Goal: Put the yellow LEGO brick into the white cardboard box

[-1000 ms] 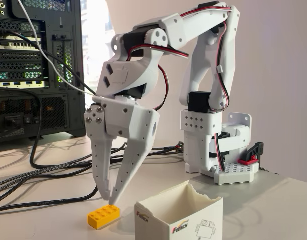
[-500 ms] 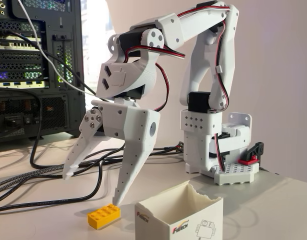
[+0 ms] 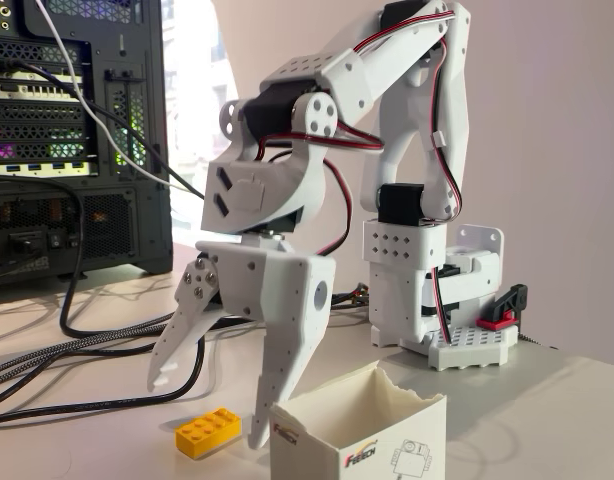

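Fixed view: small orange-yellow studded plastic LEGO brick (image 3: pixel 208 432) lying ungrasped on the pale table (image 3: pixel 577 420), just left of the torn-rimmed white cardboard box (image 3: pixel 359 431); white two-finger gripper (image 3: pixel 209 408) spread wide, empty, straddling it; grasp, lift and drop outstanding.

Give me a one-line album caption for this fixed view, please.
White robot arm lowers its open gripper around a yellow LEGO brick on the table, beside a torn white cardboard box.

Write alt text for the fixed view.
A white robot arm's open gripper straddles a yellow LEGO brick on the table, beside a white cardboard box with a torn rim. Cables and a computer tower stand behind.
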`<state>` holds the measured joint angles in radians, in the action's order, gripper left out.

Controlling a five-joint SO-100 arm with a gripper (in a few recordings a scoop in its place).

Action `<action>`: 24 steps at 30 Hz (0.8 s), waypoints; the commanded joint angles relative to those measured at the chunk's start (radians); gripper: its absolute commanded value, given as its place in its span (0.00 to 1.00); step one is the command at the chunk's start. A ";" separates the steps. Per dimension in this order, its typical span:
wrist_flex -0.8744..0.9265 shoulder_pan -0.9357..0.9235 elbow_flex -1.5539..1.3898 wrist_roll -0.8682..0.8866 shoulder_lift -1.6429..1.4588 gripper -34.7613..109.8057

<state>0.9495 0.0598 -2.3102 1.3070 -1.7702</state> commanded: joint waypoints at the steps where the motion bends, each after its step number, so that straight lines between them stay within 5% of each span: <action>1: -0.018 0.017 0.008 0.021 -0.002 0.46; 8: -0.014 0.005 0.018 0.009 0.006 0.35; 24: 0.012 -0.028 0.035 -0.064 -0.008 0.28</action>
<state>0.9373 0.0414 -2.3071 1.2502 -1.7595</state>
